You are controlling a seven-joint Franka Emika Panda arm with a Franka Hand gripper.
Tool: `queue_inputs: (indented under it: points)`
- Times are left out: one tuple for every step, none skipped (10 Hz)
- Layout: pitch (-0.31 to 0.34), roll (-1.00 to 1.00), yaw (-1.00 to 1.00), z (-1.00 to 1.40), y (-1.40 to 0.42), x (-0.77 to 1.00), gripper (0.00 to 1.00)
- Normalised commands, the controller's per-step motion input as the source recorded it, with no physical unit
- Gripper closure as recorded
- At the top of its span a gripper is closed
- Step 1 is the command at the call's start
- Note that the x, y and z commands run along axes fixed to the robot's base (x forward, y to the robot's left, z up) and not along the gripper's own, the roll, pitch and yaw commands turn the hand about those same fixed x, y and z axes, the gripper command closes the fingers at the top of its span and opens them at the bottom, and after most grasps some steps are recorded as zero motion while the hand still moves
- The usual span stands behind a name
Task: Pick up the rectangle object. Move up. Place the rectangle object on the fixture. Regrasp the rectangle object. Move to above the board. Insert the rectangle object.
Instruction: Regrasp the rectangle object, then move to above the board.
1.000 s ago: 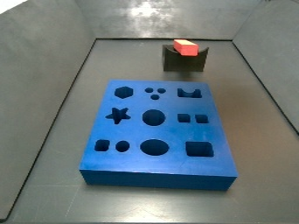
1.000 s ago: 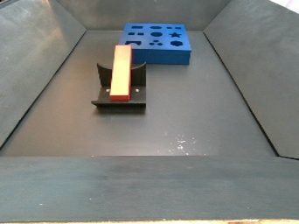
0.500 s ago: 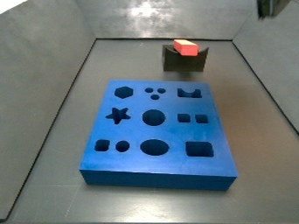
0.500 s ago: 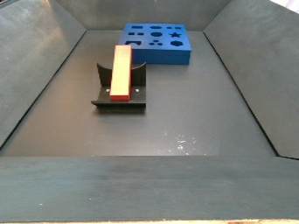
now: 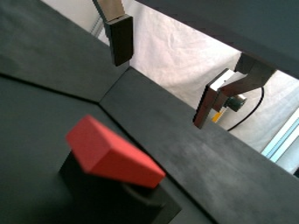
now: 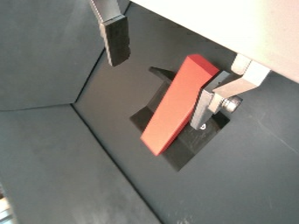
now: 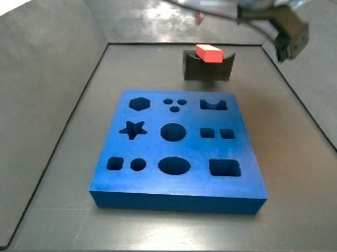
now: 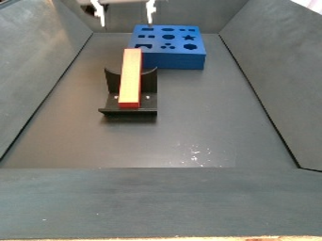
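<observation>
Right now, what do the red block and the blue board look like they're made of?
The red block looks like matte plastic, possibly printed: even color, crisp edges, no shine. The blue board looks like matte plastic or foam, with clean cutouts. The open claw hangs above.

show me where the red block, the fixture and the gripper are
rectangle object (image 8: 131, 73): side view, middle of its long top face.
fixture (image 7: 207, 70): side view, front wall under the block.
gripper (image 6: 166, 52): wrist view, open, above the block, midway between the fingertips.

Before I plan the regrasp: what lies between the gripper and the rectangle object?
Nothing: in a wrist view the open gripper hangs above the rectangle object resting on the fixture, only air between.
</observation>
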Motion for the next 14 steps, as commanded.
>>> queue_inputs:
  points:
    - [-0.14,0.06,-0.09,-1.0,0.04,0.05,0.0]
    - [-0.117,0.05,-0.1,-1.0,0.04,0.05,0.0]
    - [-0.08,0.05,-0.11,-1.0,0.03,0.05,0.0]
    - [-0.051,0.05,-0.1,-0.87,0.03,0.05,0.0]
    - [-0.023,0.05,-0.08,-0.65,0.02,0.04,0.0]
    - [-0.008,0.05,-0.07,-0.5,0.01,0.05,0.0]
    - [0.011,0.06,-0.04,-0.3,0.01,0.05,0.0]
    - [0.0,0.0,0.0,0.0,0.0,0.0,1.0]
    - [0.003,-0.48,-0.24,1.0,-0.29,0.22,1.0]
    - [0.027,-0.46,-0.23,1.0,-0.28,0.21,1.0]
    - [0.058,-0.41,-0.2,1.0,-0.27,0.2,1.0]
    - [0.108,-0.3,-0.14,1.0,-0.25,0.2,1.0]
    - [0.13,-0.22,-0.1,1.0,-0.25,0.19,1.0]
    - [0.161,-0.15,-0.05,1.0,-0.24,0.19,1.0]
